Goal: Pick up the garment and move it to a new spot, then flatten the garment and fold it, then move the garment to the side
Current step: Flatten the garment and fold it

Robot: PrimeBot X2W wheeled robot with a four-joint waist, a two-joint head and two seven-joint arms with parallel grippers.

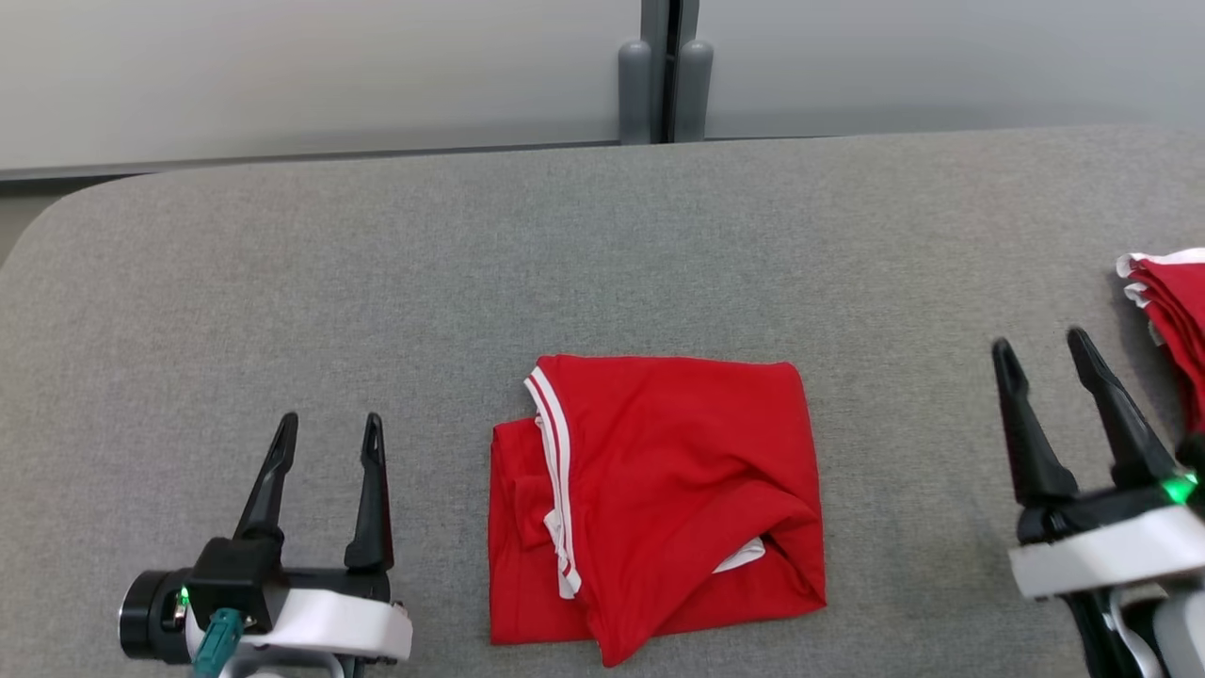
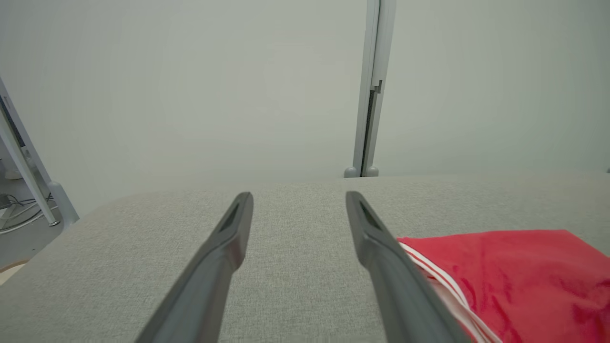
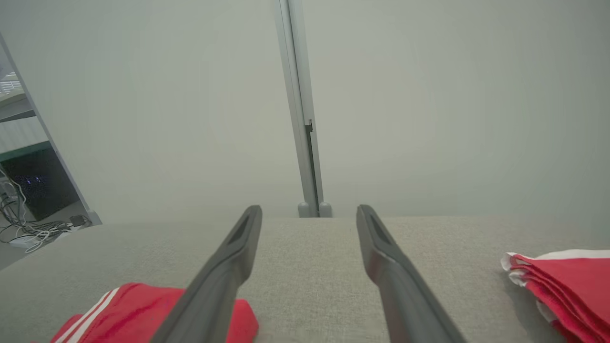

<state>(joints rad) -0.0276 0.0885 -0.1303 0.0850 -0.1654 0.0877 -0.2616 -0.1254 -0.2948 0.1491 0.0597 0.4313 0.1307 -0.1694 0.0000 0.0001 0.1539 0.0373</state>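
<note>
Lying folded into a rough square, the red garment (image 1: 659, 499) sits on the grey cloth-covered table (image 1: 471, 245), toward the near side and between the two grippers. White stripes run down its left side, a bit of white peeks from under a fold at its lower right, and its near edge bulges untidily. Nothing touches it.

To its left, apart from the cloth, the left gripper (image 1: 330, 421) hangs over the table with its two dark fingers spread and nothing between them. Seen from that wrist, the striped edge of the garment lies just past the right-hand finger.

On the right, the right gripper (image 1: 1038, 341) is well apart from the garment. Its fingers are likewise spread and empty, pointing toward the far side of the table.

Farther right, just beside that gripper, lies a pile of red cloth (image 1: 1172, 320) with white trim, folded in layers.

Beyond the table's far edge stands a pale wall with a grey post (image 1: 664, 75) at its middle seam.
</note>
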